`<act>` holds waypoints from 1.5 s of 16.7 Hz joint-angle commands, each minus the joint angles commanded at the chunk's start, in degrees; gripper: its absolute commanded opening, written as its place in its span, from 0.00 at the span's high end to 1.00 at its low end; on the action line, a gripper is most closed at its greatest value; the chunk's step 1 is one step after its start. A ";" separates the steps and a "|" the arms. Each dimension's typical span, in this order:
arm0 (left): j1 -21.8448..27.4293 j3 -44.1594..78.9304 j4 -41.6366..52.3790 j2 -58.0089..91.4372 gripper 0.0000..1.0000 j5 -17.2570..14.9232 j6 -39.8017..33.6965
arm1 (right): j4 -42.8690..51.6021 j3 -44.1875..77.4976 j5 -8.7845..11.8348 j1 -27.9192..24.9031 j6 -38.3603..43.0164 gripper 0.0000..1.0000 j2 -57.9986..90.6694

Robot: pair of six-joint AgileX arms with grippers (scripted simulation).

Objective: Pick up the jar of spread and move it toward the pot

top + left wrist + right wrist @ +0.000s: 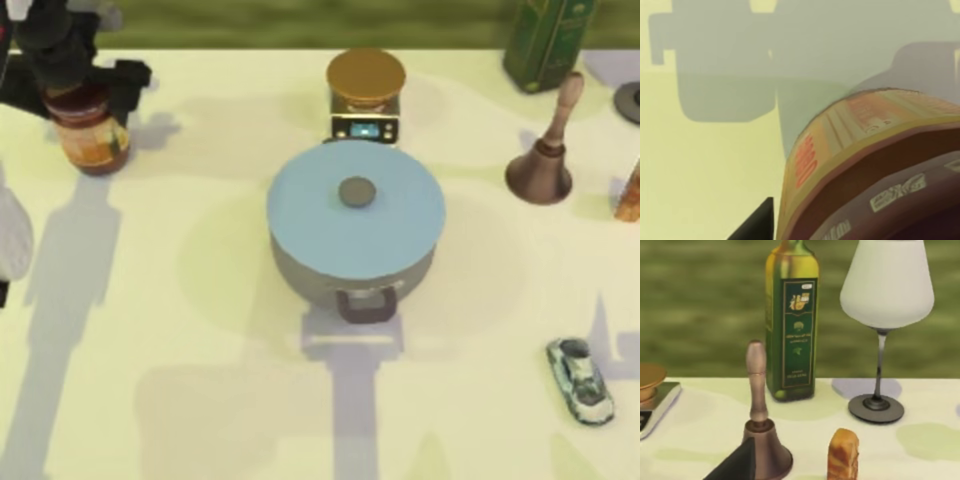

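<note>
The jar of spread (92, 135) sits at the far left of the table, upright or nearly so, its dark lid tucked under the left gripper (72, 85), which comes down on it from above. In the left wrist view the jar (870, 165) fills the lower right of the picture, its orange label right up against the camera, and only a dark sliver of one finger (757, 225) shows beside it; the fingers look to be set around the lid end, though I cannot tell whether they are clamped on it or just standing either side.

The pot (355, 225) stands in the middle of the table, well apart from the jar and to its right (and a little nearer the front edge). So, as I judge it, the coming move is a carry rightward across bare table, and the left arm is plainly the closer one for it.

Behind the pot is a gold-topped scale (366, 95). Over on the right stand a wooden-handled bell (545, 155), a green bottle (545, 40) and a toy car (580, 380). The right arm is parked off the right edge; its own gripper hardly shows, so its fingers can't be read.
</note>
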State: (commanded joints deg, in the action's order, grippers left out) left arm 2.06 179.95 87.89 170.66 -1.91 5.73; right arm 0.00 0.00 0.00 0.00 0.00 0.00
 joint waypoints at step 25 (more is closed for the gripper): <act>-0.89 -55.04 -14.88 -38.37 1.00 0.61 -0.10 | 0.00 0.00 0.00 0.00 0.00 0.00 0.00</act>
State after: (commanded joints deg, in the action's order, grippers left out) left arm 1.18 124.91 73.01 132.29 -1.30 5.63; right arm 0.00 0.00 0.00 0.00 0.00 0.00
